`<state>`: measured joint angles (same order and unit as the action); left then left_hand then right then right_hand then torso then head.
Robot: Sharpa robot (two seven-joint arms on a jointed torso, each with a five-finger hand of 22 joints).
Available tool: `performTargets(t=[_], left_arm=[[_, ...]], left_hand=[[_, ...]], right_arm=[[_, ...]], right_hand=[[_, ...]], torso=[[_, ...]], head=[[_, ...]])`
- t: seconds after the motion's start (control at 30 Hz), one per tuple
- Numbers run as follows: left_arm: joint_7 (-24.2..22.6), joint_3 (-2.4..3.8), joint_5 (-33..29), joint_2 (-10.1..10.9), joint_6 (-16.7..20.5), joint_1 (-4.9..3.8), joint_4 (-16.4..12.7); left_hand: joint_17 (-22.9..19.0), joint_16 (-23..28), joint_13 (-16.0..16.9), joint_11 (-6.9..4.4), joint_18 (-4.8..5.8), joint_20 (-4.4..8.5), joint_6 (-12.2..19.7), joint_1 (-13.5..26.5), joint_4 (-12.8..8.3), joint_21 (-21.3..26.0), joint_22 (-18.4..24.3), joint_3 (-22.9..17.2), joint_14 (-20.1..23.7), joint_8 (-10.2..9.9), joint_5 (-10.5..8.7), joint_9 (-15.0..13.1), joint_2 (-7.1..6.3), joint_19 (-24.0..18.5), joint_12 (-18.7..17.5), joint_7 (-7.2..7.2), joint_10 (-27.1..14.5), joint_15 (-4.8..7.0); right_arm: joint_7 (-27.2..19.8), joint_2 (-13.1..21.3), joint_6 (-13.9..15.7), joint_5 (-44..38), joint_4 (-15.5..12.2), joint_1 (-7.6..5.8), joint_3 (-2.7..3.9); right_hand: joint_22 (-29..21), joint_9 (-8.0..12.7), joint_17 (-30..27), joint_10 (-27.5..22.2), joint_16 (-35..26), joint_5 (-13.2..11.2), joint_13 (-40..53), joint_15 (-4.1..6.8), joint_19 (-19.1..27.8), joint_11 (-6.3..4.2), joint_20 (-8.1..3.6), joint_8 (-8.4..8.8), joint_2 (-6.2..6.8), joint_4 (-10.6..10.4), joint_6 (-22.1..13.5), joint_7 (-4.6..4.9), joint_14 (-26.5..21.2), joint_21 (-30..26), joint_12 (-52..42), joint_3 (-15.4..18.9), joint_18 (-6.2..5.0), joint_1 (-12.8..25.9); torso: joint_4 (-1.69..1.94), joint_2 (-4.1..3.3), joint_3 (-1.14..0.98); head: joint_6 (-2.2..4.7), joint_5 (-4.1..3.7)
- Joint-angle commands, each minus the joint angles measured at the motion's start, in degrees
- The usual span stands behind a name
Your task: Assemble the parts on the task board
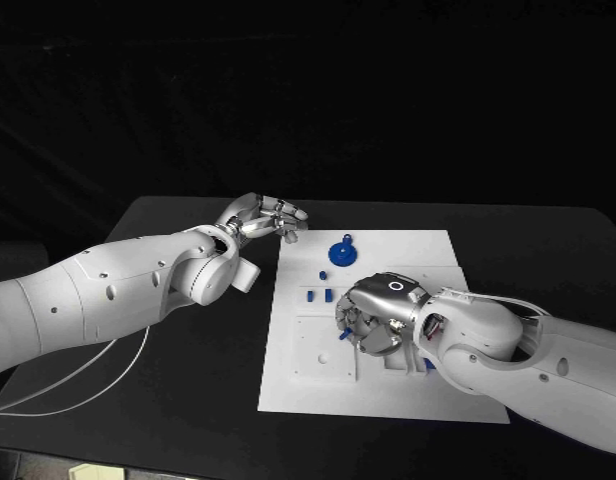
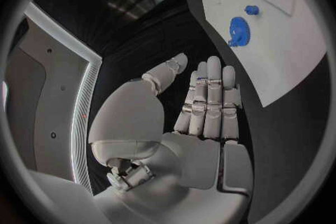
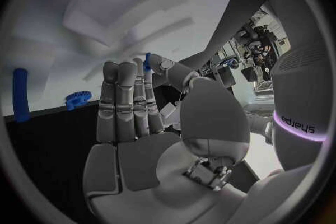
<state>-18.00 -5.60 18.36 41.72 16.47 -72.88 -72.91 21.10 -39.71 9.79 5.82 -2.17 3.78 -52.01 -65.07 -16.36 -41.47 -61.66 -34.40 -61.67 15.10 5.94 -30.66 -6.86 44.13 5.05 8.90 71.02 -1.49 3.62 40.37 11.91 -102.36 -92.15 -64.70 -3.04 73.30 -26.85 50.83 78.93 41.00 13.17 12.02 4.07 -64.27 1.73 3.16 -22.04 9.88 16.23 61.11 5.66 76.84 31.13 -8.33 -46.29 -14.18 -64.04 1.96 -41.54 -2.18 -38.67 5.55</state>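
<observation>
Two hands: the left hand (image 1: 262, 219) waits flat and empty at upper middle, while the right hand (image 1: 377, 318) pinches a blue peg (image 3: 147, 60) that could slip.

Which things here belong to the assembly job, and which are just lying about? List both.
Job:
- task board
- blue gear on the board
- small blue parts beside the gear
- right hand, over the board
- left hand, beside the board's far corner

Lying about:
- white cable
- black table
</observation>
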Motion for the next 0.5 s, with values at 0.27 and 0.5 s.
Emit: performTargets(t=[0.27, 0.5], left_arm=[[-0.21, 0.03, -0.29, 0.04, -0.81, -0.04, -0.17], [-0.13, 0.03, -0.27, 0.10, -0.78, -0.05, -0.16]], left_hand=[[0.19, 0.30, -0.08, 0.09, -0.06, 0.34, 0.49, 0.10, -0.02, 0.26, -0.09, 0.42, -0.37, 0.25, 0.09, 0.09, 0.57, -0.02, -0.31, -0.07, 0.24, -0.04], [0.30, 0.39, -0.09, 0.10, -0.06, 0.33, 0.51, 0.09, -0.03, 0.29, -0.11, 0.43, -0.36, 0.26, 0.07, 0.10, 0.56, -0.03, -0.33, -0.07, 0.22, -0.05]], right_arm=[[1.57, -0.44, -2.35, -3.79, -0.76, 0.13, -0.13], [2.44, -0.83, -3.18, -5.60, -1.87, -0.18, -0.13]], right_hand=[[0.12, -0.12, -0.10, 0.39, 0.43, 0.22, 0.11, 0.35, -0.26, 0.04, 0.00, -0.16, -0.08, -0.04, 0.07, -0.23, -0.16, 0.18, -0.23, -0.05, -0.82, -0.30], [0.16, -0.19, -0.12, 0.44, 0.53, 0.22, 0.17, 0.37, -0.27, 0.02, -0.02, -0.18, 0.03, -0.03, 0.12, -0.25, -0.16, 0.22, -0.23, -0.05, -0.82, -0.31]], torso=[[0.00, 0.00, 0.00], [-0.03, 0.02, 0.00]], head=[[-0.15, 0.07], [-0.30, 0.05]])
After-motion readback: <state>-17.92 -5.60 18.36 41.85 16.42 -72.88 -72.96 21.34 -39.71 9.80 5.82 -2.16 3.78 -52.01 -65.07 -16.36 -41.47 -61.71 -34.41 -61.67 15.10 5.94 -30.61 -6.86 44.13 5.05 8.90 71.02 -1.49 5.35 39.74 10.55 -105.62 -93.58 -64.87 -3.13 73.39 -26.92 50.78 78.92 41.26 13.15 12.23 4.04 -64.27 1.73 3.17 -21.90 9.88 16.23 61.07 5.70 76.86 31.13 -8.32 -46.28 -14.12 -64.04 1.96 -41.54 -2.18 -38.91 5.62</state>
